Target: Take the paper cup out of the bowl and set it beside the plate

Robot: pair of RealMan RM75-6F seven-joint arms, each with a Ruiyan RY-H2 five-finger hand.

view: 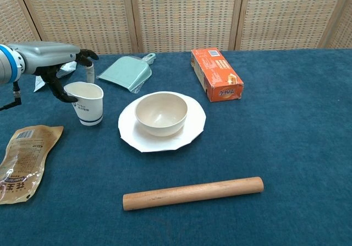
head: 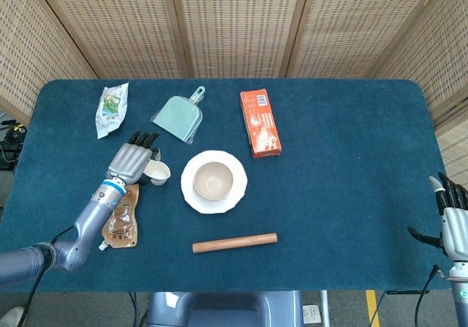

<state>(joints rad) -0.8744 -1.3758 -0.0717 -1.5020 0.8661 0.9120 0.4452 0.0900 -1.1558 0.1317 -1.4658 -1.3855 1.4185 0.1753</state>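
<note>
paper cup left of plate, bowl on plate, rolling pin in front

Woven rattan screen panels stand behind the blue-clothed table.

A table covered in dark blue cloth fills the frame. At centre, a white plate lies on it; just left of the plate stands a paper cup. A wooden rolling pin lies below the plate. Toward the upper edge sit a green dustpan and an orange box, with a white-and-green packet at upper left. A brown pouch lies flat at lower left.
</note>
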